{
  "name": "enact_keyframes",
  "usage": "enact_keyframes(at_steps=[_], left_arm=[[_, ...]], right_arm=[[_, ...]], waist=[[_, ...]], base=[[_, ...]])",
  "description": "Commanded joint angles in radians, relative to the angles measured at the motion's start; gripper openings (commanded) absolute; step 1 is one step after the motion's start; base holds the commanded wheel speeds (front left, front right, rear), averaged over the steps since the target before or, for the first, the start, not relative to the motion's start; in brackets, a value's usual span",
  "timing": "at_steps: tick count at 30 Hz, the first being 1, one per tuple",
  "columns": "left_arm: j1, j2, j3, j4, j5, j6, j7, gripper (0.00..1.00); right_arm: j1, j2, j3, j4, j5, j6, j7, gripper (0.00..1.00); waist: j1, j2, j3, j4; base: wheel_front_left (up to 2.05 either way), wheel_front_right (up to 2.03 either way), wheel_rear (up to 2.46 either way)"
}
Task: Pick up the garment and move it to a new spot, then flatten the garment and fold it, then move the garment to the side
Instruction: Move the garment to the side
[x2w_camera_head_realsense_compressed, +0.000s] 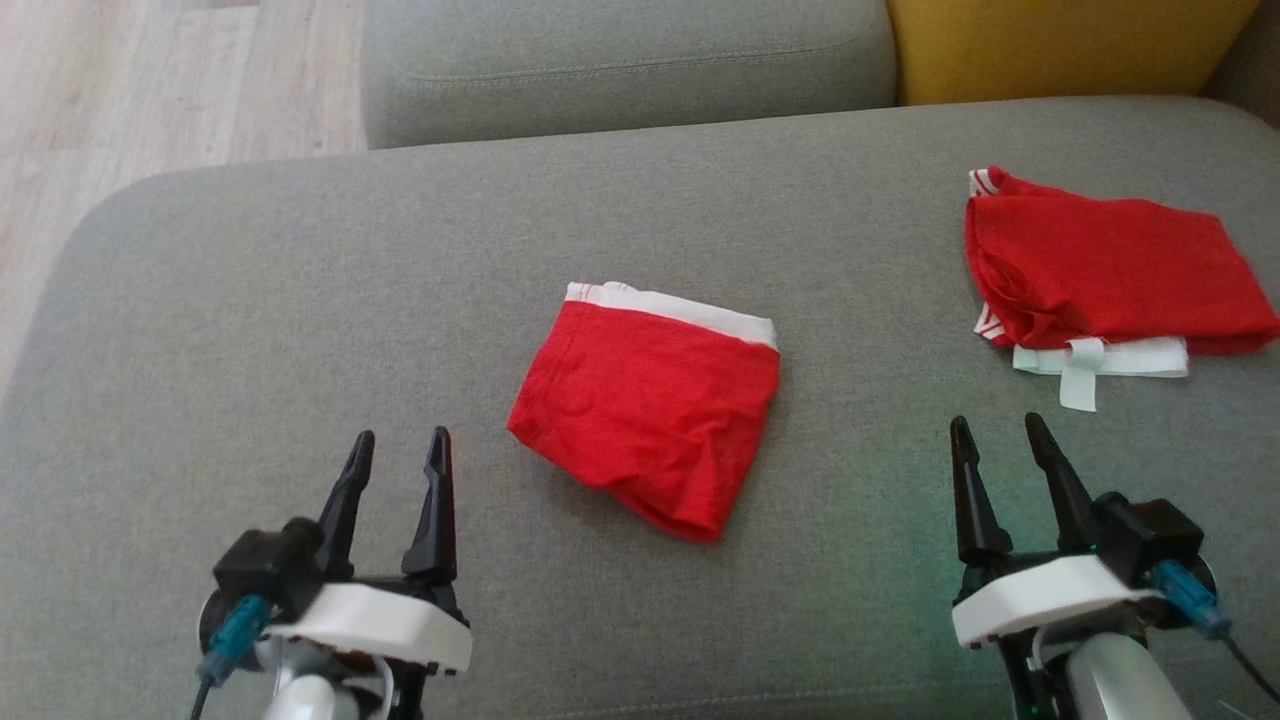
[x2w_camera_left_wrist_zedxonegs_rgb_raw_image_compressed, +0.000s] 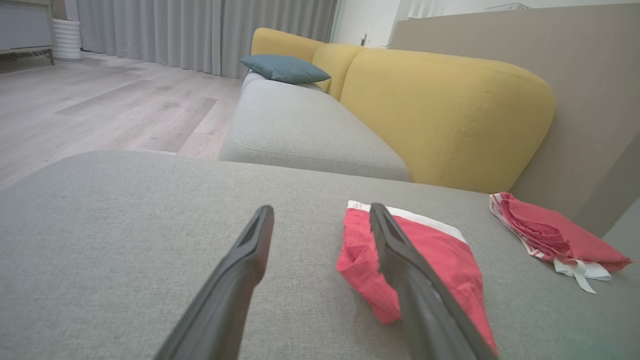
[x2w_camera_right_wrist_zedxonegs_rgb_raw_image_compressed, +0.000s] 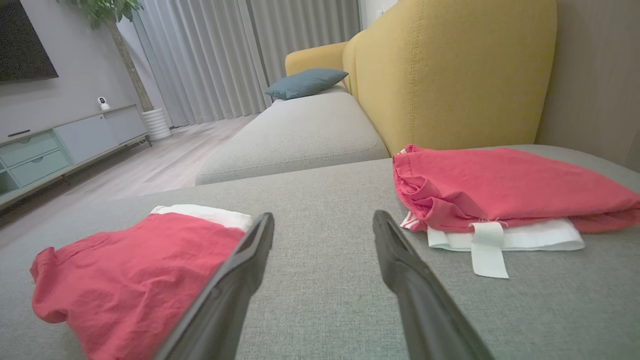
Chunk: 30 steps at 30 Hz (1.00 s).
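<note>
Left claw (x2w_camera_head_realsense_compressed: 402, 440) is seen spread wide with nothing held, its fingers pointed up the grey seat cushion (x2w_camera_head_realsense_compressed: 250, 330). Right claw (x2w_camera_head_realsense_compressed: 997, 425) is likewise parted and empty. Between the two claws, a little ahead and nearer the left one, the folded red garment (x2w_camera_head_realsense_compressed: 650, 420) is laid flat. Its white waistband (x2w_camera_head_realsense_compressed: 680, 308) is turned away from the claws and its hem toward them, the whole slightly skewed. It is near-square, so no long axis can be called. Just ahead of the right claw, a second red garment (x2w_camera_head_realsense_compressed: 1100, 280) is stretched crosswise, its white tab (x2w_camera_head_realsense_compressed: 1085, 372) facing that claw. In the right wrist view its end is clipped by the frame. In the left wrist view, part of the folded garment is covered by a finger (x2w_camera_left_wrist_zedxonegs_rgb_raw_image_compressed: 415, 280).
</note>
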Motion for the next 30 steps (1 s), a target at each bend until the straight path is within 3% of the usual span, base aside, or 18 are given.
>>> enact_keyframes(at_steps=[1,7,19,30], left_arm=[[-0.043,0.003,0.043,-0.041,0.007,-0.004,-0.012,1.0],[-0.047,0.003,0.036,-0.048,0.002,-0.004,-0.012,1.0],[-0.094,0.003,-0.014,-0.022,-0.008,-0.001,-0.012,1.0],[-0.134,0.003,-0.056,-0.01,-0.018,0.011,-0.012,1.0]], right_arm=[[-0.027,-0.002,0.026,-0.041,0.005,0.004,-0.006,1.0],[-0.029,-0.001,0.023,-0.053,0.016,0.004,-0.005,1.0],[-0.115,-0.001,0.188,0.03,0.404,0.004,0.237,1.0],[-0.249,-0.001,0.202,0.215,0.564,0.004,0.305,1.0]], waist=[[0.0,0.0,0.001,-0.001],[0.0,0.0,0.014,0.013],[0.0,0.0,0.113,0.112],[0.0,0.0,0.177,0.229]], base=[[0.0,0.0,0.0],[0.0,0.0,0.0],[0.0,0.0,0.0],[0.0,0.0,0.0]])
